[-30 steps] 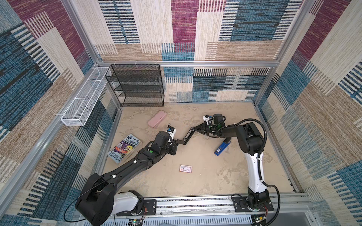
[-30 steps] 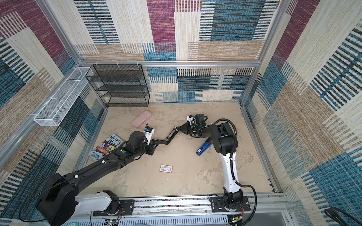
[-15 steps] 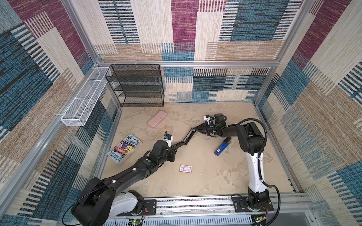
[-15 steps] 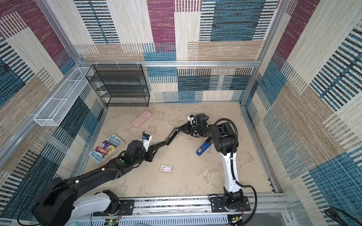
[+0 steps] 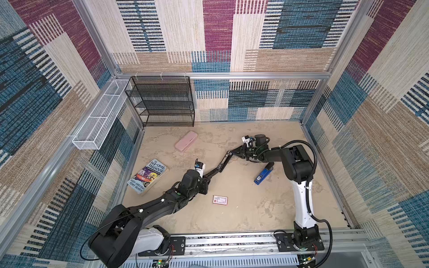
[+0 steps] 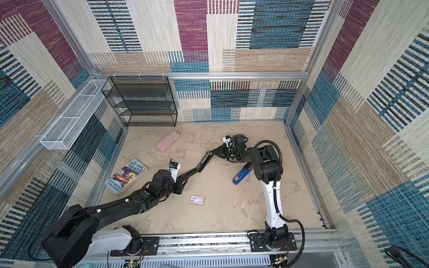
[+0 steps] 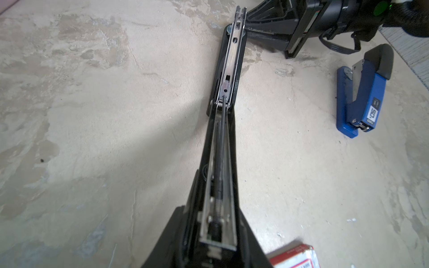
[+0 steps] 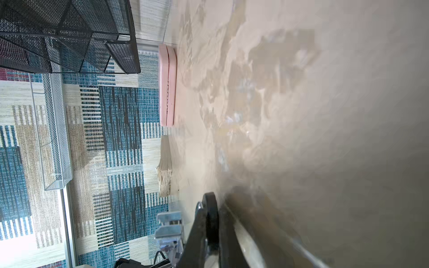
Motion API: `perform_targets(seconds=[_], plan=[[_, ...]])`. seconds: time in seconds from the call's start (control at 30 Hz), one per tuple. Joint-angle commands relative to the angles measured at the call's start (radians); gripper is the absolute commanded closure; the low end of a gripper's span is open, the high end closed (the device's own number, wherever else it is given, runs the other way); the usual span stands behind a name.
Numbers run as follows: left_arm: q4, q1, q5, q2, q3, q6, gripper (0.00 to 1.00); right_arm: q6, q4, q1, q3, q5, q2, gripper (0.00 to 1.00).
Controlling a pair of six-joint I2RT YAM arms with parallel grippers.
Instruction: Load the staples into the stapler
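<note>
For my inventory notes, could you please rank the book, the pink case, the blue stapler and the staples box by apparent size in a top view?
1. book, clearly largest.
2. pink case and blue stapler: too alike to rank.
3. staples box, smallest.

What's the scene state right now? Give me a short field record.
black stapler: swung open, stretched between both grippers
left gripper: shut on the stapler's lid end
right gripper: shut on its other end
staple box: flat on the table, apart from both grippers
blue stapler: closed, lying by the right arm
pink case, book: on the left side, untouched
staples loaded: none visible in the open channel
</note>
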Motion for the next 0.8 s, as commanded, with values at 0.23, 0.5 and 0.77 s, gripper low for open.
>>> perform_targets(seconds=[0.23,0.5,0.77], plan=[[-0.143,0.002,-0.186,0.02,-0.044,-0.133,0.65,-0.036,0.0,-0.027,0.023,0.19,0.015,1.0],[-0.135,0.002,-0.182,0.031,-0.079,-0.2,0.55,-0.046,-0.011,-0.029,0.037,0.183,0.022,1.0],[-0.134,0.002,-0.168,-0.008,-0.072,-0.2,0.54,-0.055,-0.015,-0.028,0.029,0.181,0.014,1.0]])
